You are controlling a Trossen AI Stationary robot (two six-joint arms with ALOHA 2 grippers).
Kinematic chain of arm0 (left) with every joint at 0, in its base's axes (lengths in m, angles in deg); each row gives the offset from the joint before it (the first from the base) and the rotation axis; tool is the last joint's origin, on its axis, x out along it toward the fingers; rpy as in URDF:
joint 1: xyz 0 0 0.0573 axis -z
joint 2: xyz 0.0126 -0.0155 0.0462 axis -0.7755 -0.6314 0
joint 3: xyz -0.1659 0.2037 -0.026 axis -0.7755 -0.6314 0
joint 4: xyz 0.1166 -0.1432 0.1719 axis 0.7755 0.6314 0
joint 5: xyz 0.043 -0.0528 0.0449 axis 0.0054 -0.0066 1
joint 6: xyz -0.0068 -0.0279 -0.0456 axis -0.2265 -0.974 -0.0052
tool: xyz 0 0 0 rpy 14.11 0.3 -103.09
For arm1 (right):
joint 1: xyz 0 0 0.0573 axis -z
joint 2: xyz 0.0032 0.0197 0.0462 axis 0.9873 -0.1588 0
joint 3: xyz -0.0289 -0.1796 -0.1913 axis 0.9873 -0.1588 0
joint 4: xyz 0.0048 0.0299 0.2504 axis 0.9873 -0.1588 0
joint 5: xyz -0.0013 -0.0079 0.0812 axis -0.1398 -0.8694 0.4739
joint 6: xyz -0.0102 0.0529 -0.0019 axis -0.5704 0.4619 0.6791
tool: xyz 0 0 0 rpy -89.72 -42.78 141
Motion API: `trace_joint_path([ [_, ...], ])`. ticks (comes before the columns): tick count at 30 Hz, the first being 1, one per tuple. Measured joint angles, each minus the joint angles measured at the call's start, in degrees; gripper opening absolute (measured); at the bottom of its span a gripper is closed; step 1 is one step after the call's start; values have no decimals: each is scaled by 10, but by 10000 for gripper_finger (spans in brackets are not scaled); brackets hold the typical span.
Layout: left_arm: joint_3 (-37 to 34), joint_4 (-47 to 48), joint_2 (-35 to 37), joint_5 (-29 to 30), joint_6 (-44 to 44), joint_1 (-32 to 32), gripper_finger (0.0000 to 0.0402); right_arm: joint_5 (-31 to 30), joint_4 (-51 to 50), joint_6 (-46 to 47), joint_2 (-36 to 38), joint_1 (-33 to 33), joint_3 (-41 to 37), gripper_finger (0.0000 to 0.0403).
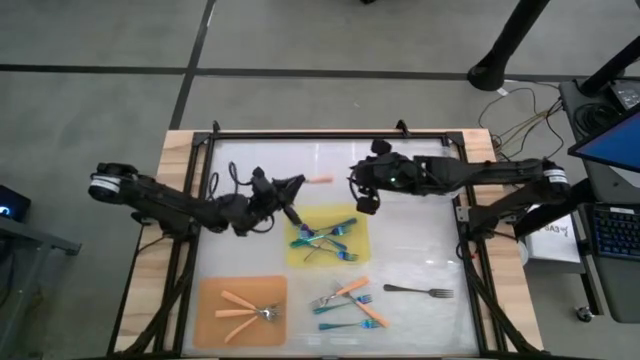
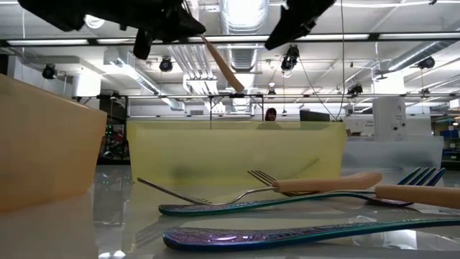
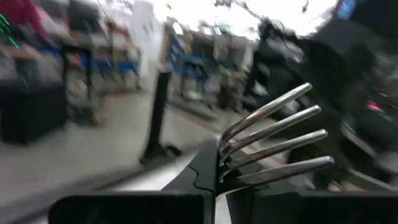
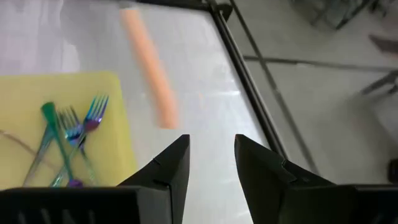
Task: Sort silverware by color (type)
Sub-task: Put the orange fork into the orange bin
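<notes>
My left gripper (image 1: 289,203) is over the table's middle left, just beyond the yellow mat (image 1: 354,217), shut on an orange-handled fork (image 1: 318,181). Its silver tines (image 3: 273,134) fill the left wrist view. My right gripper (image 1: 365,203) hovers open and empty over the mat's far right corner, with the fork's orange handle (image 4: 149,68) ahead of its fingers. Several blue-teal forks (image 1: 325,240) lie on the yellow mat. Orange-handled forks (image 1: 250,308) lie on the orange mat (image 1: 210,300). A mixed heap of forks (image 1: 348,300) and a dark fork (image 1: 420,292) lie on the bare table. My left gripper pinches the orange-handled fork between its two fingers at the neck (image 3: 225,163), just behind the tines. The tines stick back toward the wrist, and the handle (image 2: 223,66) juts past the fingers toward my right gripper. The fork is lifted clear of the table.
A black metal frame (image 1: 330,135) borders the white tabletop along its far edge and sides. The two mats take up the middle and the near left. Loose forks (image 2: 287,198) lie close to the near edge. Cables and equipment sit off the table's right side.
</notes>
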Motion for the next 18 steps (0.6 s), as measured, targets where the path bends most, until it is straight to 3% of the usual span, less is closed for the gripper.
trace_joint_path([
  [5,18,146,43,-30,-106,59,0,0,-52,20,34,0,-2,111],
  [11,95,333,81,-36,-139,143,0,0,-62,24,52,0,-3,99],
  [14,180,545,93,-61,-246,179,0,0,-66,30,53,0,-3,94],
  [18,324,907,73,-91,-467,222,0,0,-75,36,49,0,-3,89],
])
